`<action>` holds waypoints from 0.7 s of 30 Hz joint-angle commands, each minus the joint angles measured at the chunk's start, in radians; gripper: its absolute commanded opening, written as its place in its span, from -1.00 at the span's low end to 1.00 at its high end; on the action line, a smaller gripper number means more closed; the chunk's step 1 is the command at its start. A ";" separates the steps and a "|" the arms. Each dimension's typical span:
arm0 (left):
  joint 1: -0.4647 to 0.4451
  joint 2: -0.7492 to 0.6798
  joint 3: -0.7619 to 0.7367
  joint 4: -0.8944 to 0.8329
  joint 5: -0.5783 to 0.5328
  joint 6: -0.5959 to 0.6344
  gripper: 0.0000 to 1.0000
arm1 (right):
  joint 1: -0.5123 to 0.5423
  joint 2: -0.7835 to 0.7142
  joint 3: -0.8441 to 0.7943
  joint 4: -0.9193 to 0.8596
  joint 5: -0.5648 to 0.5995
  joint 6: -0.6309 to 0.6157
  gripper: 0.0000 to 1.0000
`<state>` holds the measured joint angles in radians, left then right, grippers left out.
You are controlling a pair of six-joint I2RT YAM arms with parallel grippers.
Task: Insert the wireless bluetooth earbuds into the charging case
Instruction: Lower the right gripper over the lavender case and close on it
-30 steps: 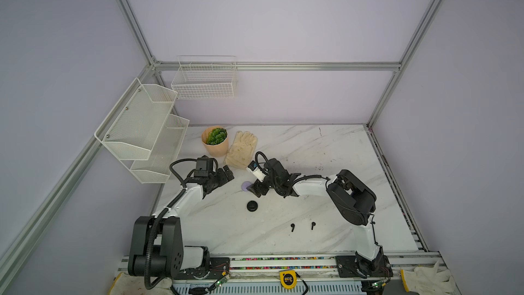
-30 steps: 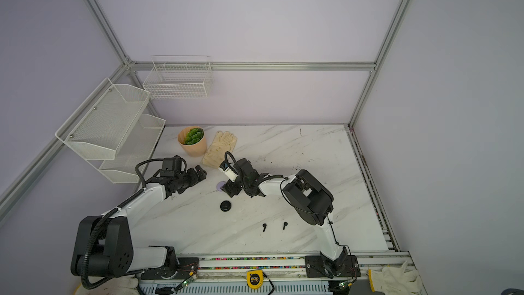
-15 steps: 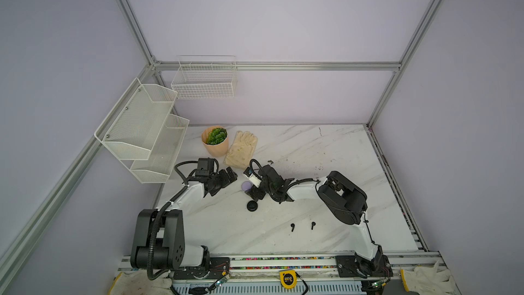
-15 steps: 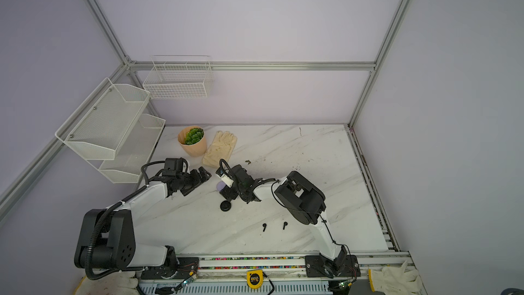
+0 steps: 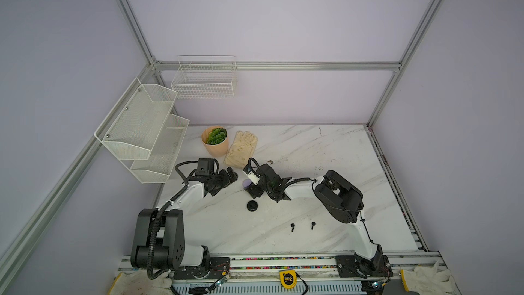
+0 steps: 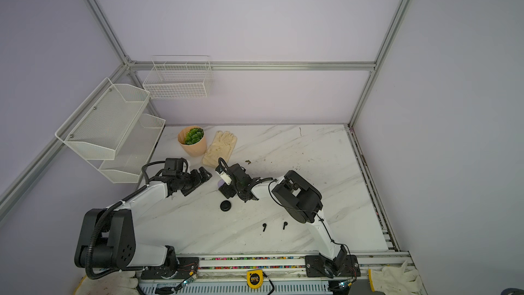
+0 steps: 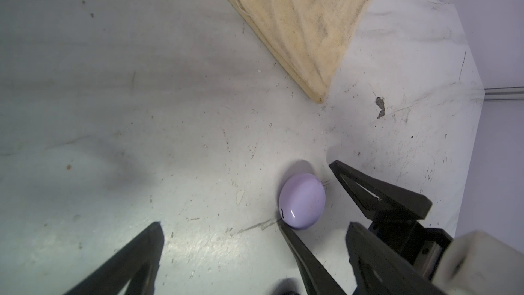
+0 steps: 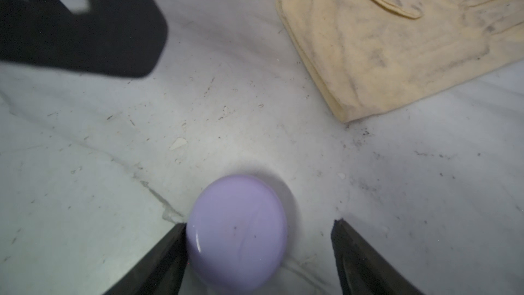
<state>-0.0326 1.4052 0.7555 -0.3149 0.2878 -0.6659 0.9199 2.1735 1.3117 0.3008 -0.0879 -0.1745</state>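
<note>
A shut lilac charging case lies on the marble table, also seen as the lilac case. My right gripper straddles it, open; one finger touches the case and the other stands apart. My left gripper is open and empty, its tips just short of the case. A black round case sits nearer the front. Two black earbuds lie loose in front of that.
A beige glove and a potted plant lie just behind the grippers. White mesh shelves and a wire basket hang on the walls. A tape measure rests on the front rail.
My right gripper moved down until its fingers came to stand either side of the lilac case. The left gripper edged right, closer to the case. The cases and earbuds stayed put.
</note>
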 commanded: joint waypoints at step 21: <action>0.007 -0.013 0.023 0.050 0.076 -0.029 1.00 | -0.016 -0.183 -0.189 0.032 -0.054 -0.119 0.94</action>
<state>-0.0326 1.4052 0.7555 -0.2932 0.3340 -0.6788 0.9108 2.0571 1.1629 0.2947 -0.0608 -0.1886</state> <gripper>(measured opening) 0.997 0.959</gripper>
